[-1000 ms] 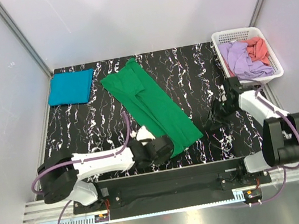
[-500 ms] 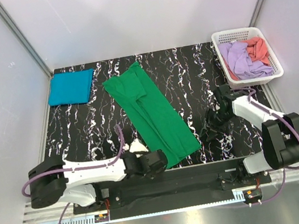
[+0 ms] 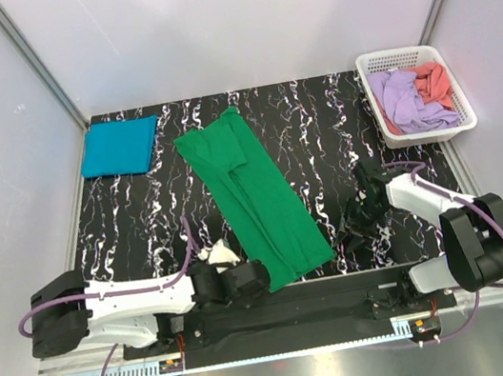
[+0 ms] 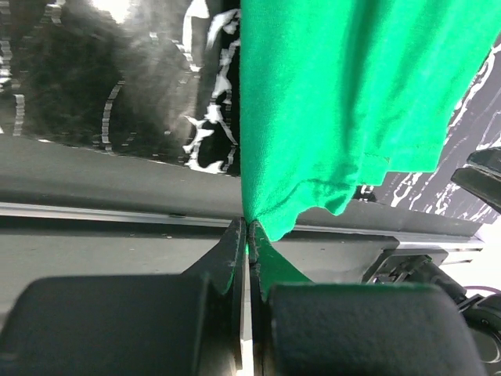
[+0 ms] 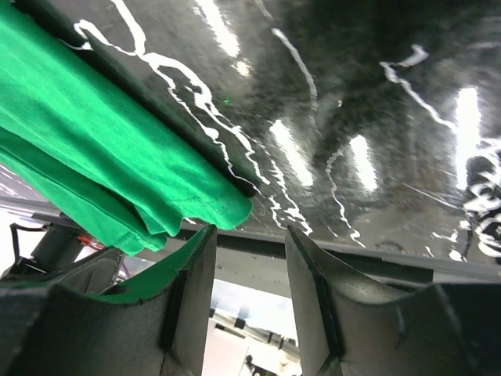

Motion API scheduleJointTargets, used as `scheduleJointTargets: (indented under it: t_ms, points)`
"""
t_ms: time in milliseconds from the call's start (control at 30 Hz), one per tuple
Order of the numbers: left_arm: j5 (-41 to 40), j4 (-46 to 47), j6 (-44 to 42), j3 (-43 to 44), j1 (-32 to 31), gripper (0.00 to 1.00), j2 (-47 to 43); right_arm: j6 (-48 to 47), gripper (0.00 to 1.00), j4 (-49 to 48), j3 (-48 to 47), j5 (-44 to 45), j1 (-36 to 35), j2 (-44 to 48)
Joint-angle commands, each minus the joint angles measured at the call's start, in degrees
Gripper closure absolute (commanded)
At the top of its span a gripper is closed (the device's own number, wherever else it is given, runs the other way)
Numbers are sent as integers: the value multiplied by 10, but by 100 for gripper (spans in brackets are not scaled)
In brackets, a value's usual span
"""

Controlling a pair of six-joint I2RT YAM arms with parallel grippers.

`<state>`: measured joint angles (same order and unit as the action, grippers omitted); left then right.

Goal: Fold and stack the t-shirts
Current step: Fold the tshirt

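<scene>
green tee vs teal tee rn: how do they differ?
The green t-shirt is a long strip lying diagonally mid-table; the teal t-shirt is a compact folded rectangle in the far-left corner. The left gripper is shut on the green t-shirt's near corner; nothing touches the teal t-shirt. Both are plain, on the table.

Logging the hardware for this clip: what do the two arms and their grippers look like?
The left arm and right arm have white link shells with bulky black joint housings. A purple cable loops alongside each arm. The left gripper and right gripper are matte black with tapered, wedge-shaped fingers. No markings are legible.
</scene>
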<state>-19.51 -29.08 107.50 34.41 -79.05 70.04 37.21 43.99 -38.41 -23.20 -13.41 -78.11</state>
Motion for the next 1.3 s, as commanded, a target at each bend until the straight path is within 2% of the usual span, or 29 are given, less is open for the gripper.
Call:
scheduleJointTargets:
  t_ms: [0,300,467,667,833,1100,1267]
  points:
    - [-3,-9,18,-10,-5,100,-23,8,51,-28,5,15,-17,-1]
    - [-3,-9,29,-22,-6,100,-30,31,51,-122,65,12,-54,28]
    - [-2,-7,26,-20,-7,100,-25,37,51,-164,85,5,-59,73]
    - [-2,-10,22,-18,-7,100,-27,40,51,-171,91,10,-62,89]
    - [-2,-3,24,-27,-8,100,-32,40,52,-194,96,-11,-74,64]
    - [-7,-2,24,-29,-8,100,-42,41,53,-160,82,21,-101,53]
    - [-8,3,26,-33,-8,100,-45,43,58,-164,82,23,-108,48]
